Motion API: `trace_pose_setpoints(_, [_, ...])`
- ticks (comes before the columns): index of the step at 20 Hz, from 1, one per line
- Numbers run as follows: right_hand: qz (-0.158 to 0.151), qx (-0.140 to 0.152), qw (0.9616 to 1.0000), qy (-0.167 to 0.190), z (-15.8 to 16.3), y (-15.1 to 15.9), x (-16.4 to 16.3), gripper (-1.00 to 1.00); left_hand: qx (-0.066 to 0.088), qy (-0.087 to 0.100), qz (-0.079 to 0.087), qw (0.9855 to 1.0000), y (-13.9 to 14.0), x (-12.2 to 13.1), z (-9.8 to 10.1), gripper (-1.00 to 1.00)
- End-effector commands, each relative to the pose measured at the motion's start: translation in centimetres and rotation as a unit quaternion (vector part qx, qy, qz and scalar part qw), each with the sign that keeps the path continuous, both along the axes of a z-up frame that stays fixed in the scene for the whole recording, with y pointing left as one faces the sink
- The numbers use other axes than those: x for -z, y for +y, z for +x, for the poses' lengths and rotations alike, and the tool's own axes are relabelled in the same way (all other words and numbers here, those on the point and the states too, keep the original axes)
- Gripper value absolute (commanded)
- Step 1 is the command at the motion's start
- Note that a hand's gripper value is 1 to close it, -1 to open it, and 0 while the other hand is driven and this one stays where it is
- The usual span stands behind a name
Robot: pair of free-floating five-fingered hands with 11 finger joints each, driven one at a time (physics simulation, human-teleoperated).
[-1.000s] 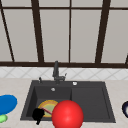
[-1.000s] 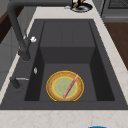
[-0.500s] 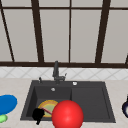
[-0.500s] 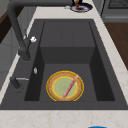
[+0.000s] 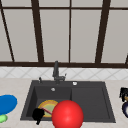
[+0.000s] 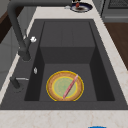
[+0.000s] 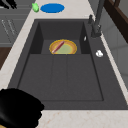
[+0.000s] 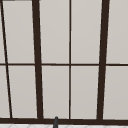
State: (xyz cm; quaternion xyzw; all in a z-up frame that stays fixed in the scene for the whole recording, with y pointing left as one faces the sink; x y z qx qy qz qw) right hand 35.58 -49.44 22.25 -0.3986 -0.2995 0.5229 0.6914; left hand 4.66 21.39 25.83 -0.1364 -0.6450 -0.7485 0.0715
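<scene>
A red ball (image 5: 67, 114) is blocking the front view of the sink (image 5: 100, 110) beside the left hand (image 5: 38, 115), whose finger state cannot be told. A yellow plate (image 6: 65, 85) carrying a red stick (image 6: 70, 86) is lying in the basin's left end. The right hand (image 5: 123, 93) is hovering over the right counter, its fingers unreadable.

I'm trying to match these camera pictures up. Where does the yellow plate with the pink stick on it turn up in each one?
Front view: the yellow plate lies low and left in the sink basin, partly behind the red ball.
Left side view: lower centre, on the basin floor.
Right side view: upper centre, at the basin's far end.
Upper view: not in it.
Shared landmark: the dark faucet.
</scene>
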Motion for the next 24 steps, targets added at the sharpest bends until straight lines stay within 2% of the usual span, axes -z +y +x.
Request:
trace_pose_setpoints(1, [0.000, 0.000, 1.0000, 0.004, 0.3, 3.1, -1.7, 1.00, 0.000, 0.000, 0.000, 1.0000, 0.0, 0.0, 0.0, 0.00])
trace_pose_setpoints(20, [0.020, 0.000, 0.9998, -0.003, 1.1, 18.6, -8.4, 1.00, 0.000, 0.000, 0.000, 1.0000, 0.0, 0.0, 0.0, 0.00])
trace_pose_setpoints(24, [0.017, 0.000, 0.9999, -0.004, 1.1, 21.8, -9.2, 1.00, 0.000, 0.000, 0.000, 1.0000, 0.0, 0.0, 0.0, 0.00])
